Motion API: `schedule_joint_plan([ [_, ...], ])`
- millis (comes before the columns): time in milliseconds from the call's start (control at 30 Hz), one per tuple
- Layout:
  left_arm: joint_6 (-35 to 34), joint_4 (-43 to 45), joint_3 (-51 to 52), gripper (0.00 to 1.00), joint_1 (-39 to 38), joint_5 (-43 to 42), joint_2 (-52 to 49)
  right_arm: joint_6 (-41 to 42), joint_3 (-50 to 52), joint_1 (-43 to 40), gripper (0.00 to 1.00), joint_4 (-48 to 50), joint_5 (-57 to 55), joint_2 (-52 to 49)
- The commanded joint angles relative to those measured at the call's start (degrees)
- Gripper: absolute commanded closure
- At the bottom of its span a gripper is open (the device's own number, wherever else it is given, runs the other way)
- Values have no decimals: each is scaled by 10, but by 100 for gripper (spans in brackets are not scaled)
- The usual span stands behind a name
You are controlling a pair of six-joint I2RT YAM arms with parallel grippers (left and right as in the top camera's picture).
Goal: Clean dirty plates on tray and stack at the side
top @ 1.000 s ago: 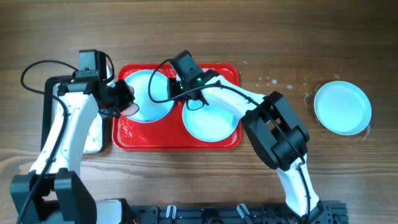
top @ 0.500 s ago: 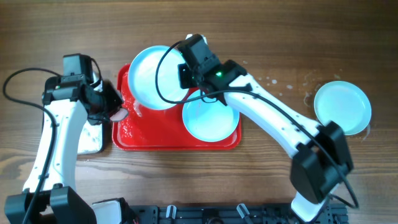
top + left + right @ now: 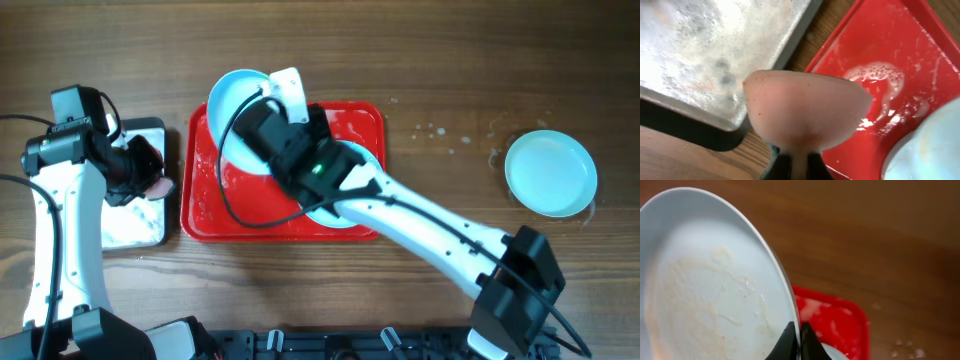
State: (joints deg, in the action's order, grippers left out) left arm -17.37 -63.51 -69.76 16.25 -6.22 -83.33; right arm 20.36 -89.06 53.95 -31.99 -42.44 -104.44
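Roughly a third done, by my reading: one plate (image 3: 551, 173) lies on the bench (image 3: 450, 80) at 3 o'clock, the right hand (image 3: 799, 340) pinches a foam-streaked second plate (image 3: 705, 280) by its rim above the red tray (image 3: 200, 205) at 11 o'clock, a third plate (image 3: 322, 213) sits in the tray, mostly hidden, and the left hand (image 3: 790, 167) clamps a pink sponge (image 3: 805, 110).

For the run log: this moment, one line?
right fingers: gripping smeared plate rim | left fingers: gripping pink sponge | red tray: foamy
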Motion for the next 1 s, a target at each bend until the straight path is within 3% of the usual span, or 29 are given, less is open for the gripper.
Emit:
schedule_joint_plan([
  [0, 14, 8, -10, 96, 6, 53, 10, -41, 2, 23, 96, 26, -195, 15],
  [267, -43, 37, -10, 96, 40, 76, 10, -55, 2, 47, 96, 97, -285, -13],
  [467, -43, 40, -10, 96, 45, 76, 10, -147, 2, 50, 96, 170, -293, -87],
  [633, -43, 41, -10, 96, 45, 76, 10, -302, 2, 66, 96, 259, -349, -173],
  [967, -43, 40, -10, 96, 45, 71, 10, -345, 2, 94, 96, 283, -362, -191],
])
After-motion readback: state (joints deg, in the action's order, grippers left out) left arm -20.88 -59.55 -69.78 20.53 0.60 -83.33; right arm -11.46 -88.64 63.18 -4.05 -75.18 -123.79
